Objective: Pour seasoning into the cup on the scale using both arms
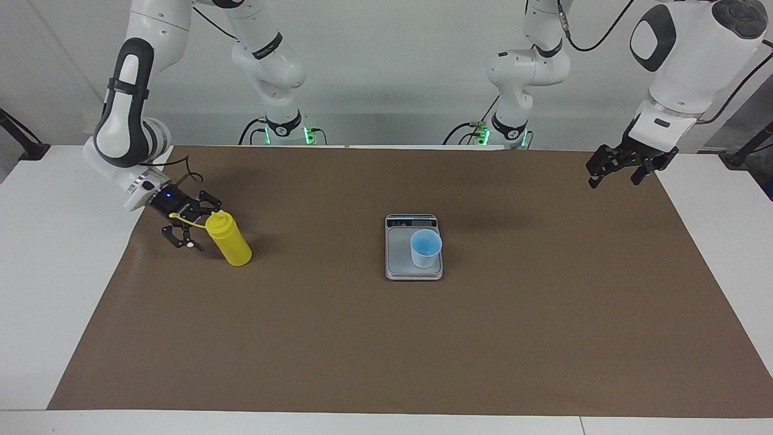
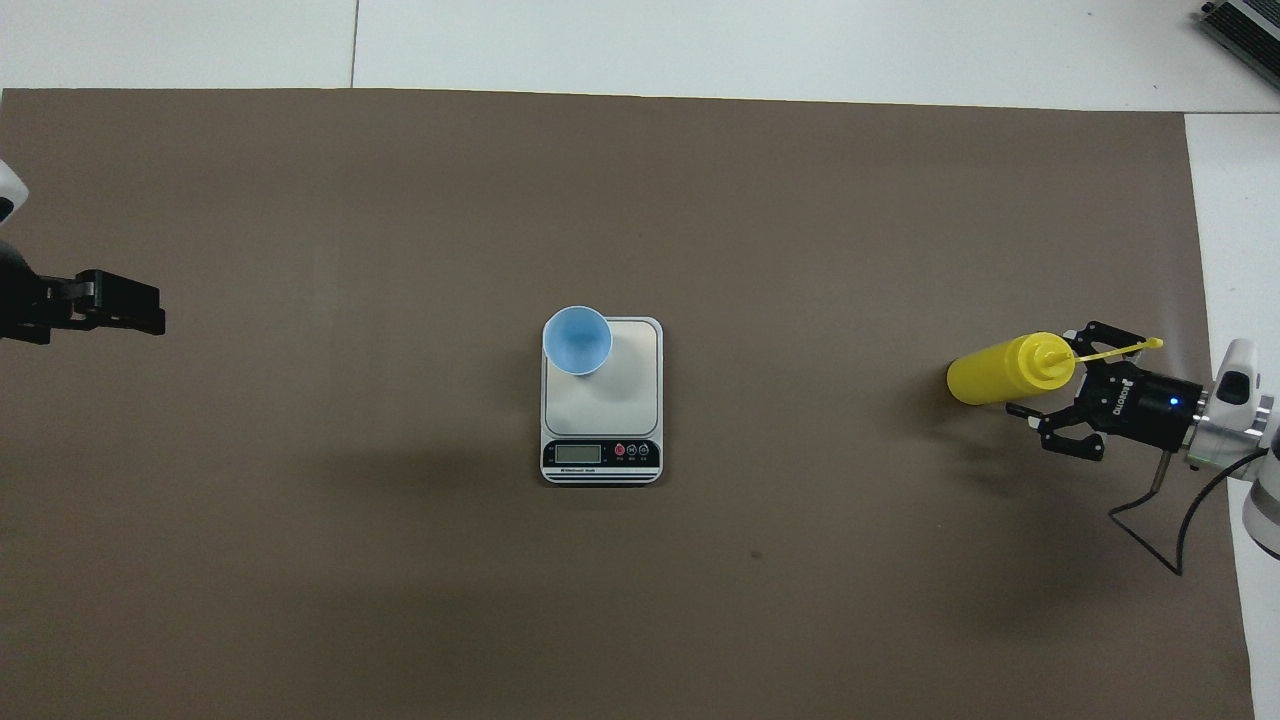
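The table [image 1: 72, 284] carries a flat brown mat [image 1: 386, 338], and at its middle lies the rectangular silver-grey scale [image 1: 398, 257] with the tapered, translucent blue cup [image 1: 426, 248] on it. The smooth yellow seasoning [image 1: 229, 240], a cylindrical plastic bottle, stands at the right arm's end, just beside the right gripper [image 1: 192, 228] with fingers apart. The left gripper [image 1: 622, 169] hangs over the other end, fingers apart too.

A white counter [image 1: 36, 290] carries a brown mat [image 1: 386, 350] covering most of its surface. Directly on the mat: the scale [image 1: 398, 260] at centre and the seasoning [image 1: 229, 241] upright toward the right arm's end.
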`<action>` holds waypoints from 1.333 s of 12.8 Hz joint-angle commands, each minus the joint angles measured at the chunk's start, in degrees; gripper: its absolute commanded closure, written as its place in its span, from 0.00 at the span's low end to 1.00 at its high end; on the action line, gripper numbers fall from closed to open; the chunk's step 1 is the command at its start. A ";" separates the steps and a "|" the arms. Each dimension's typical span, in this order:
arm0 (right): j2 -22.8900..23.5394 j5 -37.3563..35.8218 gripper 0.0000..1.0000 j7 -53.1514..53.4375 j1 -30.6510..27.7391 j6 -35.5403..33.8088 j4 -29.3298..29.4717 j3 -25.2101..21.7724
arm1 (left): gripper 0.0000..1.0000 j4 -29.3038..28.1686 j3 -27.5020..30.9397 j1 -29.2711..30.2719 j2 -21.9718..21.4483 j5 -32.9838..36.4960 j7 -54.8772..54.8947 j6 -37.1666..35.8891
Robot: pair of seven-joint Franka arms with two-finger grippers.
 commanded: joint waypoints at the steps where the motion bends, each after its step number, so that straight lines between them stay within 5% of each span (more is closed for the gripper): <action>1: -3.22 -6.88 0.00 6.32 -0.72 -0.73 1.31 -0.03 | 0.00 -0.80 -0.08 0.30 -1.21 -0.63 -0.43 -0.34; 9: -13.41 -23.67 0.00 36.08 0.15 -0.91 4.21 0.67 | 0.00 -0.80 -0.08 0.30 -1.21 -0.63 -0.43 -0.34; 17: -20.98 -41.45 0.00 82.48 11.48 -2.75 9.22 1.11 | 0.00 -0.80 -0.08 0.30 -1.21 -0.63 -0.43 -0.34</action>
